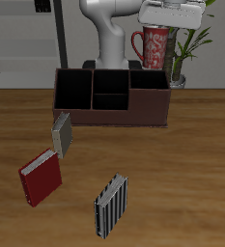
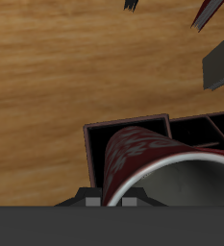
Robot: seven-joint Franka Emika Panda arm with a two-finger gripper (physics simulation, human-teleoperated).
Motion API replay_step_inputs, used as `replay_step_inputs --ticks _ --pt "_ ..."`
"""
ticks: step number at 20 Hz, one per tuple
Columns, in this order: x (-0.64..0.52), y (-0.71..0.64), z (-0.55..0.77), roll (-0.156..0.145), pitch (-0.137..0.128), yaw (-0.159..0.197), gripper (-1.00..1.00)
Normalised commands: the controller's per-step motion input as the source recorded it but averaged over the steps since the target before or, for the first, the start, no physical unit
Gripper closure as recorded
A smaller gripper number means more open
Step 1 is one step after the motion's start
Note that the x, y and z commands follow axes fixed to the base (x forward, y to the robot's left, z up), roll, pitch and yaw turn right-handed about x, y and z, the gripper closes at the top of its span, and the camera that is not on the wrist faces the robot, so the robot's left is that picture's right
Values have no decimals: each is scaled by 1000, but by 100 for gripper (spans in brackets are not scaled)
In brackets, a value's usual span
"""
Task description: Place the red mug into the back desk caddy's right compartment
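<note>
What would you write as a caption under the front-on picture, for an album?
The gripper holds the red mug above the back desk caddy; three books stand on the wooden table.

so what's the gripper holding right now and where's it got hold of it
The gripper holds the red mug in the air above the back desk caddy. It grips the mug at its top, by the rim; the exact finger contact is hidden.

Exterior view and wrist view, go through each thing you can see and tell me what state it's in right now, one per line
red mug: lifted, held in the air above the caddy's end section, not yet inside.
gripper: shut on the mug.
back desk caddy: upright on the table, every compartment looks empty.
right compartment: empty, directly below the mug.
red book: standing upright, closed.
grey book: standing on edge, closed.
striped book: standing upright, closed.
</note>
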Motion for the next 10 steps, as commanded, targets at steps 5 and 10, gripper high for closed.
replay_step_inputs --ticks 5,10 --pt "43 -21 -110 -22 17 -3 100" --pt "87 18 -161 -6 34 -21 100"
